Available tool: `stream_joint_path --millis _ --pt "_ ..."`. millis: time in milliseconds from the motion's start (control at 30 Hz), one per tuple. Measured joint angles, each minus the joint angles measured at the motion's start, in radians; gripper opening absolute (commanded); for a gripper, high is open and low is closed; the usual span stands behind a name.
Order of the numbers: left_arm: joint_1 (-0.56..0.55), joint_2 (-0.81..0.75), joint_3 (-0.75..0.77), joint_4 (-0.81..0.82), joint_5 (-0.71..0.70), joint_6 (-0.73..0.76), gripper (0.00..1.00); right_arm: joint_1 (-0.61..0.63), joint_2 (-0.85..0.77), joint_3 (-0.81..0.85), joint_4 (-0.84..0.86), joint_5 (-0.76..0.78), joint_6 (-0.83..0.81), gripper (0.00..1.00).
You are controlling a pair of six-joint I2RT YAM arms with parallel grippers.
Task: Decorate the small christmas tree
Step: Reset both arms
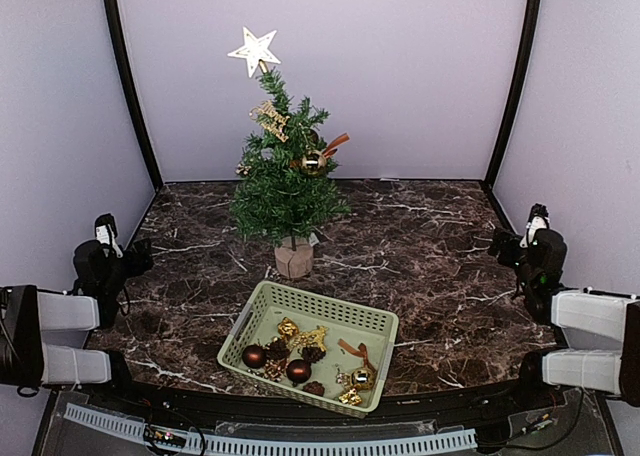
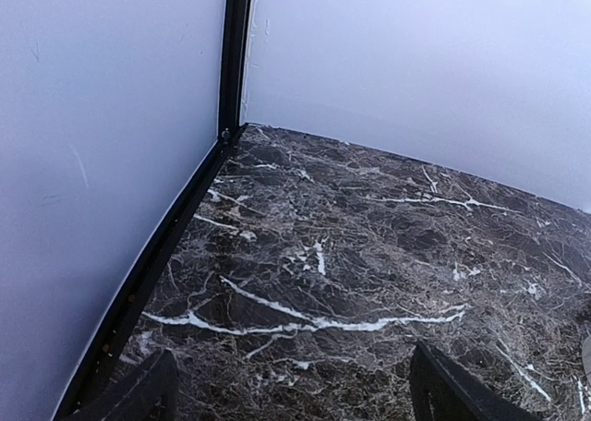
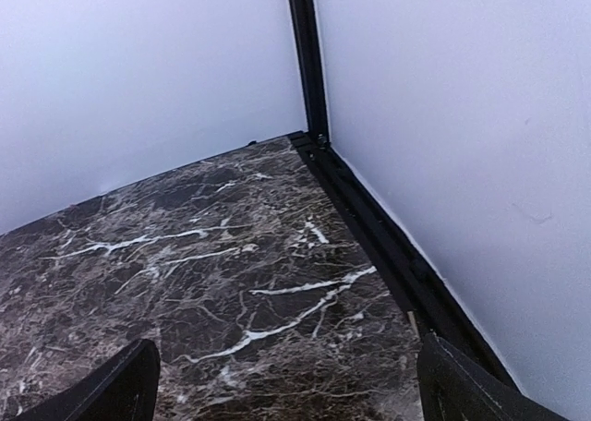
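Tree, place: the small christmas tree (image 1: 288, 188) stands upright on the dark marble table (image 1: 440, 246), toward the back and a little left of centre, just behind the green basket (image 1: 322, 298); only the top view shows it
Tree, dress so far: a white star (image 1: 254, 51) on the tip, a gold ornament (image 1: 270, 119) high on its left side, a gold bauble (image 1: 314, 162) with a brown ribbon on its right
Basket, stock: dark red baubles (image 1: 254, 356), pine cones (image 1: 277, 351) and gold pieces (image 1: 303, 336) lie loose inside
Left claw: the left gripper (image 2: 295, 398) sits at the table's left edge, well apart from the tree; its fingers are spread wide with only bare marble between them, so it has hold of nothing
Right claw: the right gripper (image 3: 295, 393) sits at the right edge, likewise spread wide and carrying nothing
Tree, handling: we judge it light, with a broad crown over a narrow tan pot (image 1: 294, 259), so a sideways push could tip it; the bristly branches look springy and should give under a finger
Tree, where to hold: if we must steady it, we would take the pot or the thin trunk just above it, never the star or the branch tips
Risk: we expect that pressing an ornament in hard would bend a branch or knock off what already hangs there
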State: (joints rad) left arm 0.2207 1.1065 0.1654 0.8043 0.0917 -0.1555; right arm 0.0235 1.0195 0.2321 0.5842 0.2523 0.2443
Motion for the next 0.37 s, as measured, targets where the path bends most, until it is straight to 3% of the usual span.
stream_joint_path --millis 367 --pt "0.0 0.041 0.0 0.036 0.012 0.024 0.91 0.0 0.017 -0.024 0.103 0.083 -0.031 0.99"
